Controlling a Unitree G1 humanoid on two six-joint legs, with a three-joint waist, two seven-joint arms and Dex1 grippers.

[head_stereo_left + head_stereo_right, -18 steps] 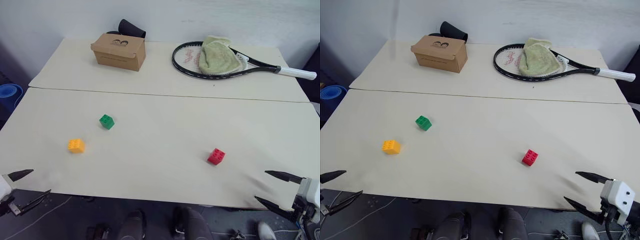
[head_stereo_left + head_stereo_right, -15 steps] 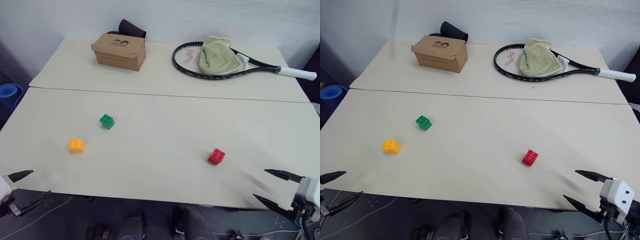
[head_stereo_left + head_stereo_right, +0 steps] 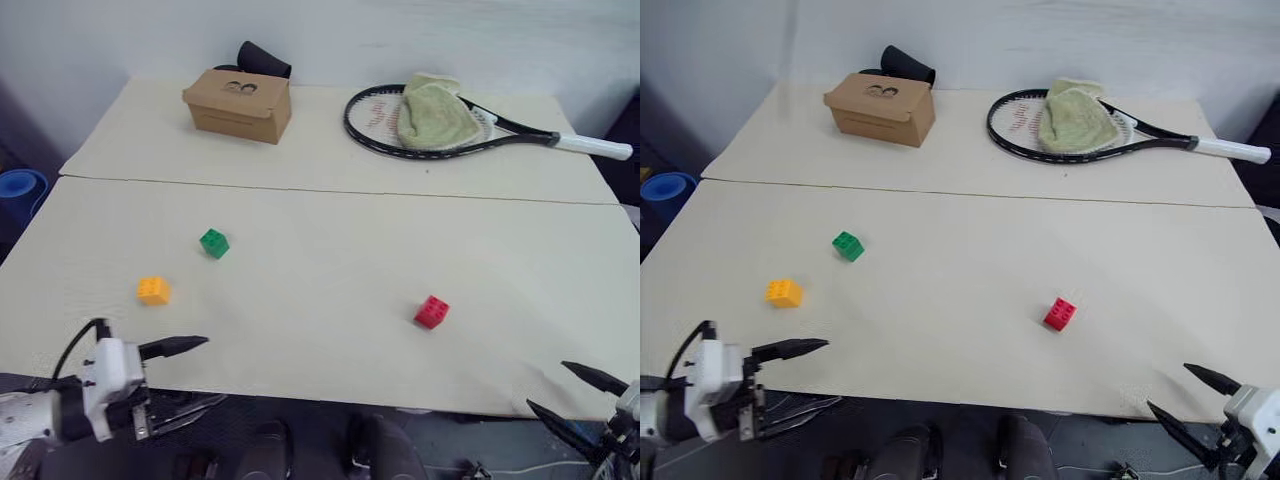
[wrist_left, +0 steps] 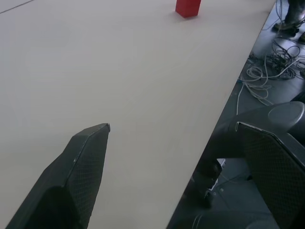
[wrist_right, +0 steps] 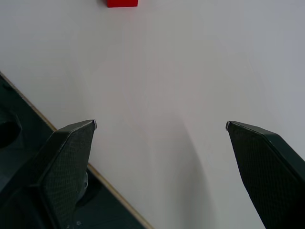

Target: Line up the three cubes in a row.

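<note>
Left gripper (image 3: 190, 373) spread wide at table (image 3: 330, 200) front-left edge; right gripper (image 3: 580, 393) spread too, front-right corner. Red cube (image 3: 432, 312), green cube (image 3: 214, 243), yellow-orange cube (image 3: 153, 290) scattered. Cardboard box (image 3: 238, 103) print unreadable.

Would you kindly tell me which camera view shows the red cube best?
The left eye view: the whole red cube sits unobstructed with its studs visible. The right eye view matches it. Both wrist views catch merely its lower part at the frame edge.

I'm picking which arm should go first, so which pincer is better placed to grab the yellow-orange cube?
Probably the left. The left pincer stands open at the near table edge, just short of the yellow-orange cube. The right pincer is also open, but sits at the near right corner, beyond the red cube.
</note>
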